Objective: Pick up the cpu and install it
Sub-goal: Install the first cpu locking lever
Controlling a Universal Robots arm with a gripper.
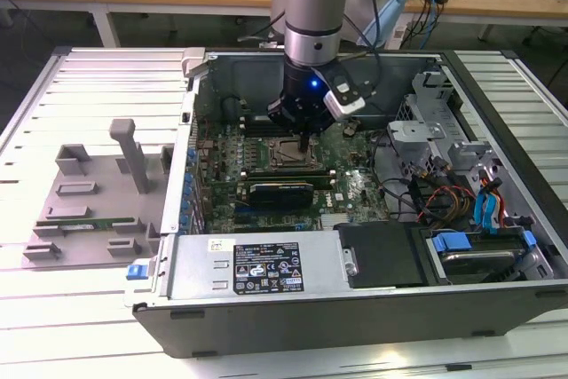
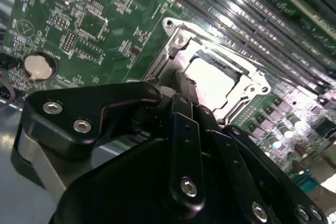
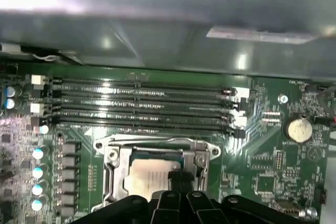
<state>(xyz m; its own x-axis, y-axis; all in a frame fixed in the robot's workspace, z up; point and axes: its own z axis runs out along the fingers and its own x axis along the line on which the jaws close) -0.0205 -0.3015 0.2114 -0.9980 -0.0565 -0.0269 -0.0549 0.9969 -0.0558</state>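
Note:
The cpu [image 3: 147,177] lies flat in the motherboard's socket, its silver top plate [image 2: 215,80] bright inside the open metal frame [image 3: 157,142]. My gripper [image 1: 304,146] hangs straight down inside the open computer case [image 1: 497,299], over the socket [image 1: 288,155]. In both wrist views its black fingers come together into one narrow tip [image 2: 185,90] that rests at the chip's edge [image 3: 181,178]. Nothing shows between them, and the tip hides part of the chip.
Several memory slots [image 3: 142,103] run beside the socket, and a coin battery [image 3: 298,128] sits nearby. An expansion card [image 1: 281,191], the power supply [image 1: 257,264], cables and drive cages [image 1: 426,130] crowd the case. A grey fixture [image 1: 89,193] with a green memory stick [image 1: 84,224] lies at the exterior view's left.

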